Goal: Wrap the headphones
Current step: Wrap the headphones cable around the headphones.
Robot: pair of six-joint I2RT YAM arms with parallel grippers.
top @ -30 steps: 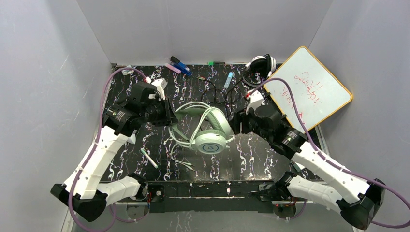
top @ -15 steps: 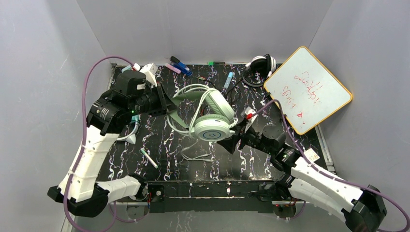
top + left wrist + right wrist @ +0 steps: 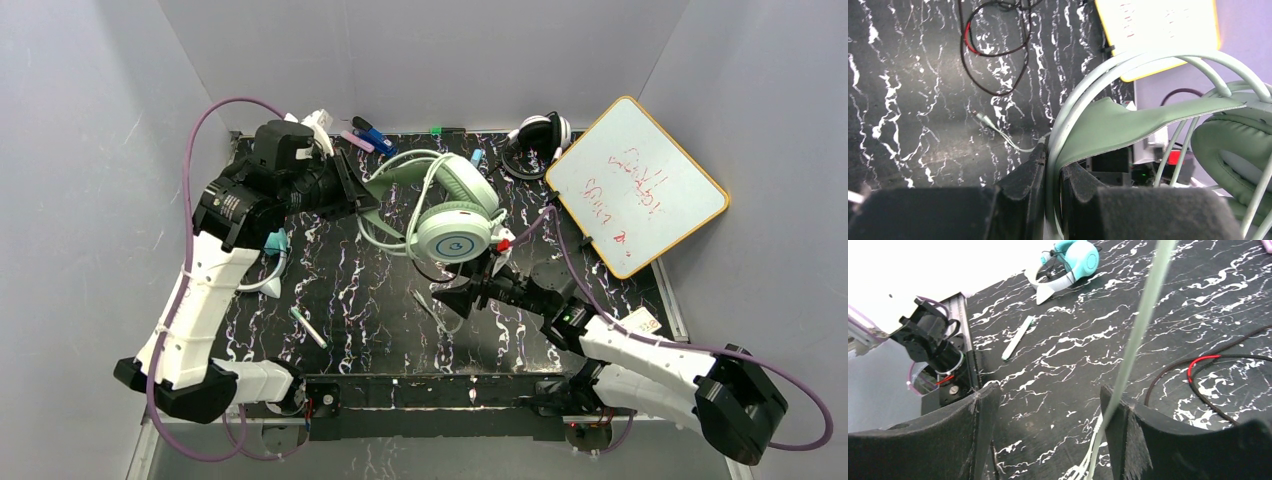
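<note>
My left gripper (image 3: 356,191) is shut on the headband of the mint-green headphones (image 3: 452,222) and holds them up above the table's far middle. In the left wrist view the pale band (image 3: 1128,117) runs down between my shut fingers (image 3: 1030,172). The pale cable (image 3: 1143,320) hangs from the headphones and passes just inside the right finger of my right gripper (image 3: 1045,405), which stands open below them (image 3: 452,298). The teal headphones (image 3: 272,248) lie at the left, partly behind my left arm. The black-and-white headphones (image 3: 540,134) rest at the far right.
A yellow-framed whiteboard (image 3: 635,185) leans at the right. A black and red cable (image 3: 1208,370) loops on the marbled table (image 3: 380,300). A pen (image 3: 309,327) lies near the front left, and markers (image 3: 370,135) lie along the far edge.
My left gripper has lifted the mint-green headphones up and toward the far edge. My right gripper has swung down to the near middle beneath them, and its jaws have widened.
</note>
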